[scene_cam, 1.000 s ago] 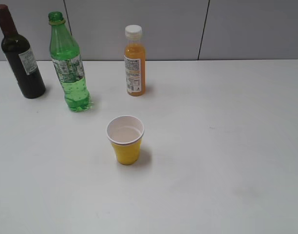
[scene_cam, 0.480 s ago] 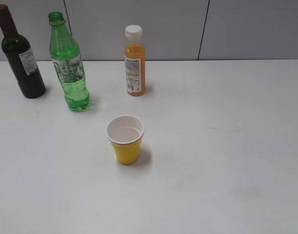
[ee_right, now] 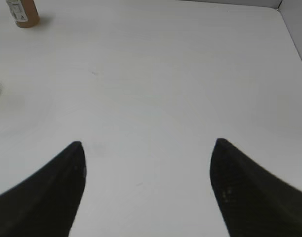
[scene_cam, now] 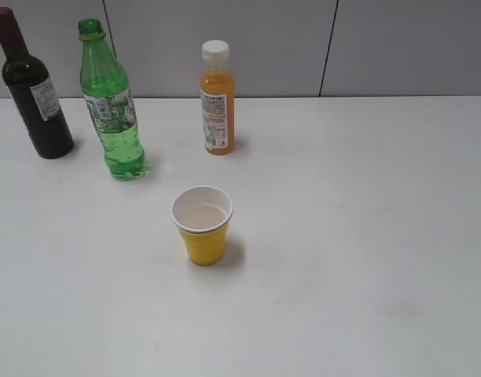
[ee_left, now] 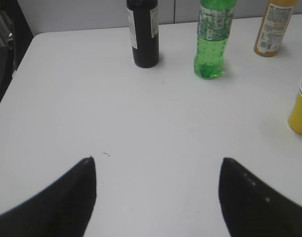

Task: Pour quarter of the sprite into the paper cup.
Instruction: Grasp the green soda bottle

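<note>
Three bottles stand upright at the far side of the white table [scene_cam: 366, 236], and neither arm shows in the exterior view at all. Only the wrist cameras catch the grippers.

The left gripper [ee_left: 157, 195] hangs above bare tabletop with its two dark fingers [ee_left: 67, 197] spread wide, nothing between them. Only the fingertips show; the rest is cut off by the bottom edge. Ahead of this gripper and a little to its right stands the sprite [ee_left: 211, 37], well apart from it, its neck and cap cropped by the top of the frame. In the exterior view the whole sprite [scene_cam: 111, 106] is visible, with its label band and bubbly lower half. Just left of it, from the left gripper's side, is the dark wine bottle [ee_left: 143, 32], also cropped at the top. Farther right ahead is the orange juice bottle [ee_left: 273, 29], only its lower body in frame.

The paper cup [ee_left: 301, 106] sits ahead and far to the right of the left gripper, sliced by the frame edge so only part of its yellow wall and white rim shows. From the exterior view the paper cup [scene_cam: 202, 224] stands upright and alone, nearer than the bottles, touching none. Whether it holds anything is hard to tell.

The right gripper [ee_right: 148, 190] is likewise spread apart over bare table, fingertips only. Far ahead to its left, just the base of the orange juice bottle [ee_right: 21, 14] peeks in.
</note>
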You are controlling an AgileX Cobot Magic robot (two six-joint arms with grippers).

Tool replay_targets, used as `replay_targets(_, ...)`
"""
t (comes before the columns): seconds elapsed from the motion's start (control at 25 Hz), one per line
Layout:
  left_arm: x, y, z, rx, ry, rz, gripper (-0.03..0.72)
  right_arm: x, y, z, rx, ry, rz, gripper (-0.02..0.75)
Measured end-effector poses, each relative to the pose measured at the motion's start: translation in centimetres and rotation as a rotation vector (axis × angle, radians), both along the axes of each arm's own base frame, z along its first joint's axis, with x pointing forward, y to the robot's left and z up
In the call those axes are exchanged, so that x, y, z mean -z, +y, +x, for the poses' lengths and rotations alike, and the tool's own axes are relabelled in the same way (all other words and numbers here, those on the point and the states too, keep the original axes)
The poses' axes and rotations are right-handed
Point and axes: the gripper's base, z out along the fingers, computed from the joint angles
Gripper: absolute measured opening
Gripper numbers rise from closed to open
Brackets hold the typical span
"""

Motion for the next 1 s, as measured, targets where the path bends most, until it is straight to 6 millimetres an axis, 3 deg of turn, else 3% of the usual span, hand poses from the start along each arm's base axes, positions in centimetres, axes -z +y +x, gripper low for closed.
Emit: replay_targets(1.0, 0.0, -0.01, 0.0, 0.0, 0.0, -0.001, 0.589, 0.07, -0.09, -0.06, 0.006, -0.001, -0.009, 0.592)
